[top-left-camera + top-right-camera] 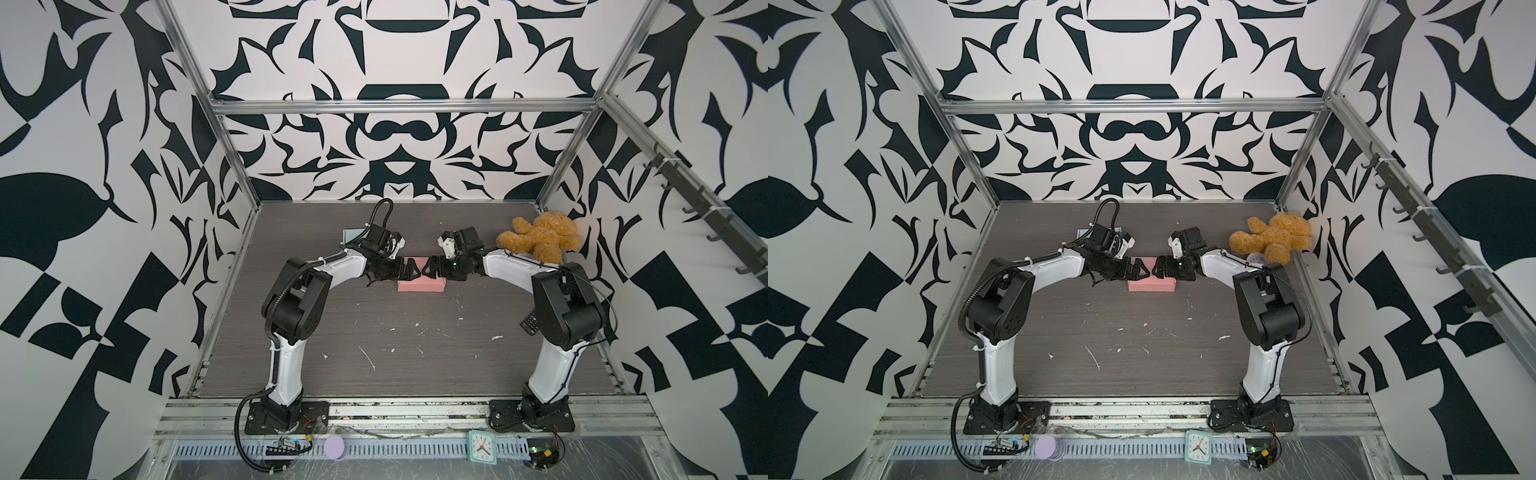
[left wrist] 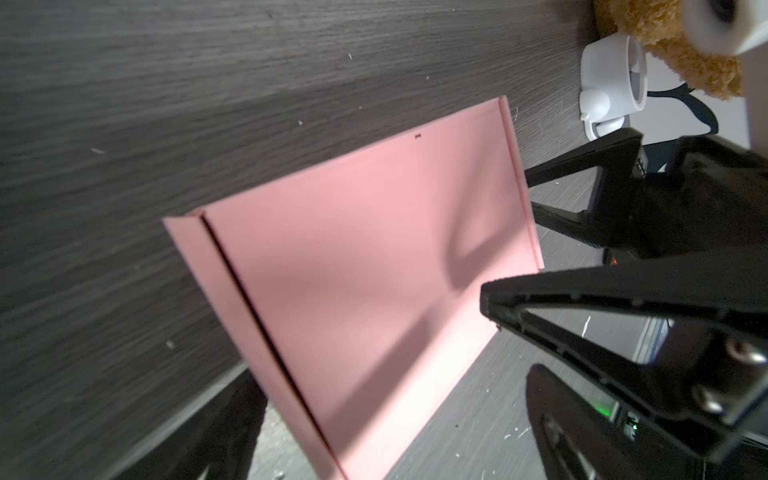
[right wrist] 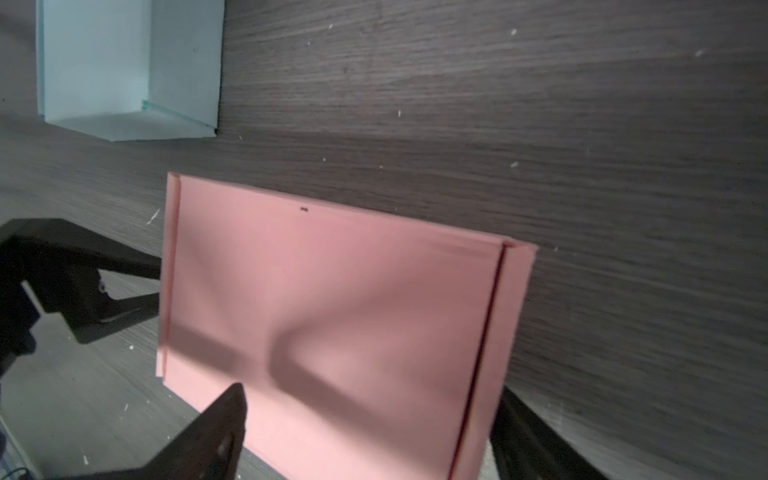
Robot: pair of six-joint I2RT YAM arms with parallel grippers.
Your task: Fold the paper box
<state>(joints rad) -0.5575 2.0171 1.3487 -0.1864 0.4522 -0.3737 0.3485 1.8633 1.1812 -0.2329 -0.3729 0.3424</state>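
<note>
The pink paper box (image 1: 419,285) (image 1: 1152,286) lies flat and closed on the dark table, towards the back middle. My left gripper (image 1: 409,269) (image 1: 1141,270) and right gripper (image 1: 430,268) (image 1: 1158,268) hover just over its top, tips facing each other and nearly meeting. In the left wrist view the box (image 2: 365,266) fills the middle, and the left gripper (image 2: 395,436) is open with the box's near end showing between its fingers. The right wrist view shows the same box (image 3: 332,307), and the right gripper (image 3: 374,449) is open, holding nothing.
A brown teddy bear (image 1: 540,239) lies at the back right, with a white cup-shaped thing (image 2: 611,83) beside it. A light blue box (image 3: 124,70) stands behind the left arm. A black remote (image 1: 531,322) lies by the right arm. A small clock (image 1: 482,445) and a purple disc (image 1: 335,446) sit on the front rail.
</note>
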